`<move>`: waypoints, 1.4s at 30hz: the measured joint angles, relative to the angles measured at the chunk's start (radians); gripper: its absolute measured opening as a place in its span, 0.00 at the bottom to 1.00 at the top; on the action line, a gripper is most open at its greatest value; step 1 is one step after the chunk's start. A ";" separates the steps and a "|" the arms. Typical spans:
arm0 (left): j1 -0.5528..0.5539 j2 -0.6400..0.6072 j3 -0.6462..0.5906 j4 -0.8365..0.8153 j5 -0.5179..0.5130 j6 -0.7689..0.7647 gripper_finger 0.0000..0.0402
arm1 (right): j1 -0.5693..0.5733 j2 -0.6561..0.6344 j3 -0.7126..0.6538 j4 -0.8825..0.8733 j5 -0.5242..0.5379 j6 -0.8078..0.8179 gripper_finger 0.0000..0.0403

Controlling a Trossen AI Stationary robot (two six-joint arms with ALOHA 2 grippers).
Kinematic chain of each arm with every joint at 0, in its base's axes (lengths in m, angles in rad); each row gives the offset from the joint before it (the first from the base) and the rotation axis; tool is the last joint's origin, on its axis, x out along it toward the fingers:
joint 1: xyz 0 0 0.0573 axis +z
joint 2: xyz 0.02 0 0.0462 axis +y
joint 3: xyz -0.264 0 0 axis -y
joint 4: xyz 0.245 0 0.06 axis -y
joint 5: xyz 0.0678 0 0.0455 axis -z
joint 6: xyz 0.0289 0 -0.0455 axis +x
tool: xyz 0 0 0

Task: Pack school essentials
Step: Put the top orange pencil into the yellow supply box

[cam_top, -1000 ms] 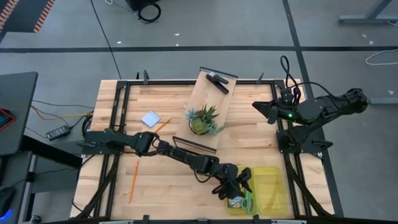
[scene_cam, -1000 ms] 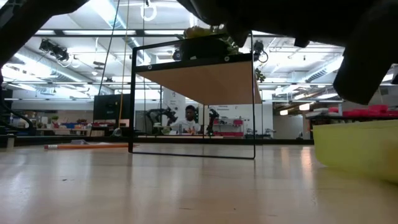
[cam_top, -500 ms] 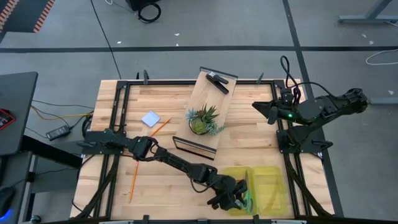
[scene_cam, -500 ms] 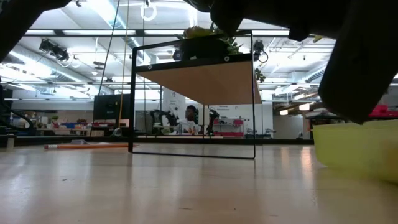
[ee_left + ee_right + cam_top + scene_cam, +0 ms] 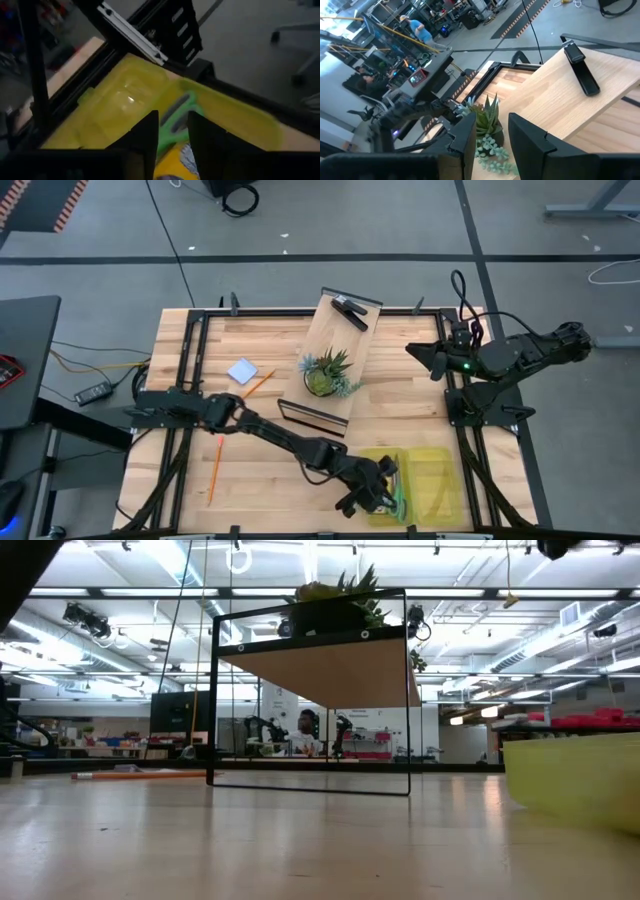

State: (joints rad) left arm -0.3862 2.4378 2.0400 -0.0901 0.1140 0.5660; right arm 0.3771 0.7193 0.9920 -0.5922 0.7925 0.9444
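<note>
Leftward since earlier, left gripper (image 5: pixel 378 498) above scissors (image 5: pixel 176 118), jaws narrowing; right gripper (image 5: pixel 489 136) open; pencils (image 5: pixel 215 470), pad (image 5: pixel 242 370) unpacked

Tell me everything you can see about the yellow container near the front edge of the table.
The yellow container looks like translucent plastic, with an open hinged lid. It lies flat near the table's front edge, on the right-hand side. The green-handled scissors lie at its edge, and the crayon box sits inside it. The left gripper is low over these items, its fingers above the scissors. In the low view the container's wall appears opaque yellow.
</note>
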 joint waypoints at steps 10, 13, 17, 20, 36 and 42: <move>-0.002 -0.164 -0.002 -0.363 0.002 -0.061 0.20 | 0.000 0.000 0.000 -0.003 0.011 -0.051 0.30; 0.002 -0.204 -0.002 -0.408 0.013 -0.072 0.19 | 0.000 0.000 0.000 -0.004 0.012 -0.051 0.30; 0.010 -0.268 -0.002 -0.445 0.006 -0.107 0.19 | 0.000 0.000 0.000 -0.002 0.020 -0.054 0.30; 0.019 -0.315 -0.002 -0.495 -0.010 -0.115 0.19 | 0.000 0.000 0.000 -0.002 0.031 -0.060 0.30; 0.183 -0.596 -0.002 -0.968 -0.097 -0.245 0.19 | 0.000 0.000 0.000 0.000 0.045 -0.058 0.30; 0.247 -0.671 -0.002 -1.102 -0.105 -0.214 0.15 | 0.000 0.000 0.000 -0.003 0.045 -0.075 0.30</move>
State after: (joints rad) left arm -0.1391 1.7664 2.0380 -1.1919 0.0095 0.3519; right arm 0.3775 0.7192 0.9920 -0.5957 0.8375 0.8698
